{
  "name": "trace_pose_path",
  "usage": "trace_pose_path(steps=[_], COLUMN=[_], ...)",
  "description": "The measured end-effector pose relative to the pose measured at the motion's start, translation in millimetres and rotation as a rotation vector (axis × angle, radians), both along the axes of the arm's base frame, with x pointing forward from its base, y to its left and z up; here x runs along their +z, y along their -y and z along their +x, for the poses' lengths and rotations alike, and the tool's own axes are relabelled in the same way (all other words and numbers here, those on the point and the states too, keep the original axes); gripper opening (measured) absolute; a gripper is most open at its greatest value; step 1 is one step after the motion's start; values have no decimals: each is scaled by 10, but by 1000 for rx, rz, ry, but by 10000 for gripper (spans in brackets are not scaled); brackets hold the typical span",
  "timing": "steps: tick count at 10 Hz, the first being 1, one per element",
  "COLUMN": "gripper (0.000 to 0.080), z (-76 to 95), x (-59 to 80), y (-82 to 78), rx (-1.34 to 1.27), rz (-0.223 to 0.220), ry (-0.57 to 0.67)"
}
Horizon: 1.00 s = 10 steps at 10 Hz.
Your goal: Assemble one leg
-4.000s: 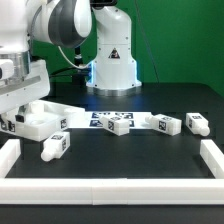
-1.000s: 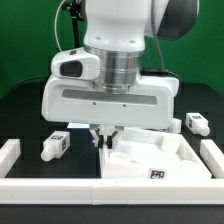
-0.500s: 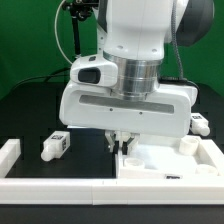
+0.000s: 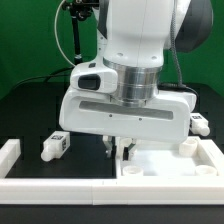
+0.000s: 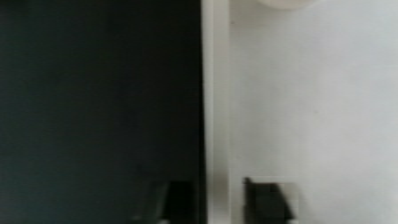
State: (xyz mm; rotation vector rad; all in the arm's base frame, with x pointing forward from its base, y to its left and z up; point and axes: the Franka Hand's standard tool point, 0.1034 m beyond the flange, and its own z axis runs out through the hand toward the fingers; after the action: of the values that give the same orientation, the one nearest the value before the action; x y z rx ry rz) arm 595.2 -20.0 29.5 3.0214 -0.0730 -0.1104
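My gripper (image 4: 120, 150) points straight down and is opening around the rim of the big flat white tabletop (image 4: 165, 160), which lies low at the front right of the exterior view. In the wrist view my gripper (image 5: 221, 202) straddles the tabletop's (image 5: 311, 100) raised edge, with one dark finger (image 5: 178, 203) on each side. One leg (image 4: 55, 145), a stubby white peg with a tag, lies on the black table to the exterior view's left of my gripper. A second leg (image 4: 200, 125) lies at the far right. Any other legs are hidden behind the arm.
A low white wall (image 4: 60, 185) runs along the front, with raised ends at the left (image 4: 8, 150) and right (image 4: 214, 150). The arm's large body (image 4: 130, 90) blocks the middle of the table. The robot base stands behind.
My gripper carried the tabletop from the exterior view's left to the front right. In the last second it shifted a little further right; the left leg did not move.
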Motion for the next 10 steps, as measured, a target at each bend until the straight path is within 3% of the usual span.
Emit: trace_pose_path(steps=[1,2,3,4,5,7,8,10], gripper=[266,266,466,590,590,637,648,649], z=[0,1,-13,-65,-148,-365,-387,-395], x=[0,9,145,322,425,605,655,629], y=[0,4,51,21,-71,-448,-530,-509], rx=[0,1,14,-1,-8,21,42,38], rz=[0,1,8,24,38,51,51,52], ry=[0,-1,-32,-47,-50,-37,-34,-38])
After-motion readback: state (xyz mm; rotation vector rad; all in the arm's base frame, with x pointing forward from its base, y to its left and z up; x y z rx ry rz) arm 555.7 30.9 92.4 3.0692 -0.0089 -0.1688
